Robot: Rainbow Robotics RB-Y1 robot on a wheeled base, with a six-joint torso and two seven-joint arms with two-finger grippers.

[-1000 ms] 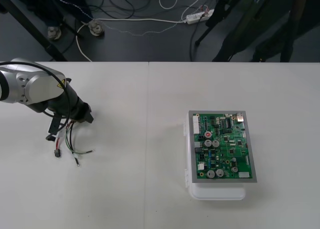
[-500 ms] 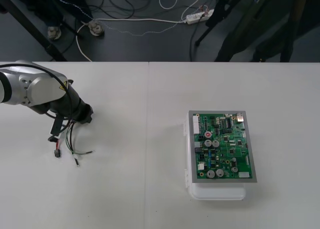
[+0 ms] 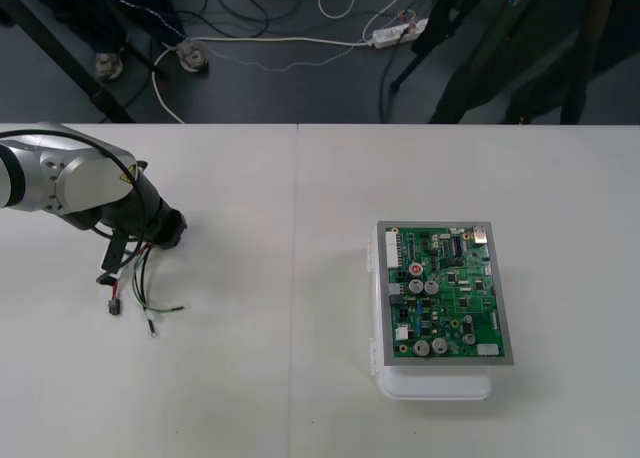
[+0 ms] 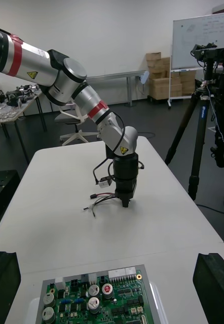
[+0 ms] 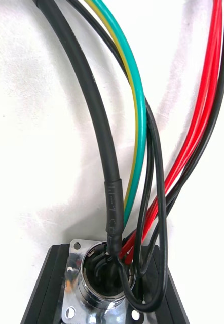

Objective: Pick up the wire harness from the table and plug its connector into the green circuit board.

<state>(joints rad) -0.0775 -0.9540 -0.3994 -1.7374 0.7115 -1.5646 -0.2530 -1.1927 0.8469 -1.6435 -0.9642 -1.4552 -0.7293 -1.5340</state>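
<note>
Hanging nearest with its fingers [image 4: 213,283] spread far apart and nothing between them, the right gripper [image 4: 108,260] is facing the green circuit board [image 3: 445,293], which is sitting on its white base [image 3: 435,383] on the table's [image 3: 300,398] right half. Way further out on the left, well apart from the board, the left gripper [image 3: 152,238] is clamping the wire harness [image 5: 112,202] by its round metal socket [image 5: 91,288]. The red, green and black wires are dangling to the tabletop with the small black plug [image 3: 115,308] at their end.
</note>
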